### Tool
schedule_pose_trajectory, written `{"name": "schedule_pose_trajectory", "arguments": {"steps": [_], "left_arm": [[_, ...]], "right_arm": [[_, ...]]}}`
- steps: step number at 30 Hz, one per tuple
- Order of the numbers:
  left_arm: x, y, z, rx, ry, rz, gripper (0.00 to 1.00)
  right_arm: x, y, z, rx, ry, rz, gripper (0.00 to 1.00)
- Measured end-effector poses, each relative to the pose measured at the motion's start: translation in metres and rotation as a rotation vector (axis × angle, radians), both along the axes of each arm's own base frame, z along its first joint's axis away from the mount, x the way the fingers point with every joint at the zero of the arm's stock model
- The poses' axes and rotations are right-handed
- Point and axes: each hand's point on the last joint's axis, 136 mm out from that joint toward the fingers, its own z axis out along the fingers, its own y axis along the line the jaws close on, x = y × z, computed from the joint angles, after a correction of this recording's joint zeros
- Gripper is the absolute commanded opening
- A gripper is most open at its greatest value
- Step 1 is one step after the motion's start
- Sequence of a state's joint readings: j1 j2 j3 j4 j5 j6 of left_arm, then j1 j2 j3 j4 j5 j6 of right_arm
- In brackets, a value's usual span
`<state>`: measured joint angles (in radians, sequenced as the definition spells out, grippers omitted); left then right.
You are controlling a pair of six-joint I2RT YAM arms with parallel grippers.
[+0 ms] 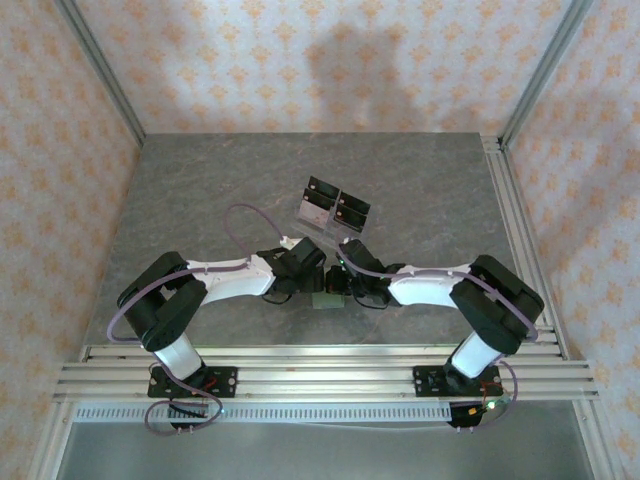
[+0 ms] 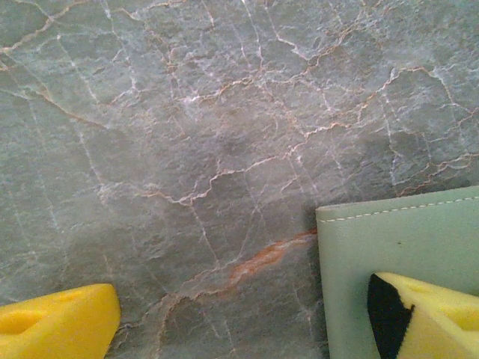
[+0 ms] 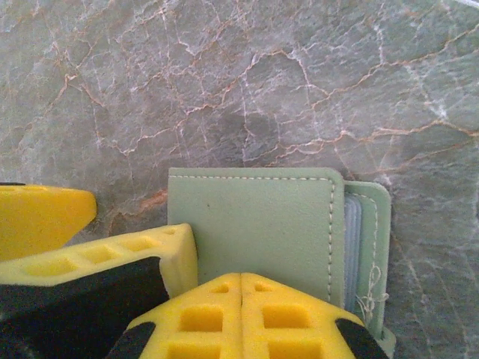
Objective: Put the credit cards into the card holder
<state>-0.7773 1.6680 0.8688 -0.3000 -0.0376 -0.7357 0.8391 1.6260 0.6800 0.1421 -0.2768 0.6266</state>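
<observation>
Lying flat on table between both grippers, card holder runs crosswise; left gripper spread, one finger on its corner; right gripper pressed together over near edge

Two arms, same build: left arm, right arm. White link shells between bulky black joint housings. A thin lilac cable loops off each (more slack at the feet). Black base plates; a small green light glows at the right one. Fingers are bright yellow, moulded with square pockets, black behind.
</observation>
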Motion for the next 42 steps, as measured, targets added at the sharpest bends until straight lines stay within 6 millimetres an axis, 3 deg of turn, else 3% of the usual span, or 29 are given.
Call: {"name": "schedule_pose_trajectory", "arguments": {"steps": [22,42], "left_arm": [[-0.001,0.000,-0.001,0.004,0.001,-0.002,0.89],[-0.001,0.000,-0.001,0.004,0.001,-0.002,0.88]], "right_arm": [[-0.002,0.000,0.006,-0.051,-0.148,0.026,0.00],[-0.011,0.000,0.003,-0.056,-0.174,0.059,0.00]]}}
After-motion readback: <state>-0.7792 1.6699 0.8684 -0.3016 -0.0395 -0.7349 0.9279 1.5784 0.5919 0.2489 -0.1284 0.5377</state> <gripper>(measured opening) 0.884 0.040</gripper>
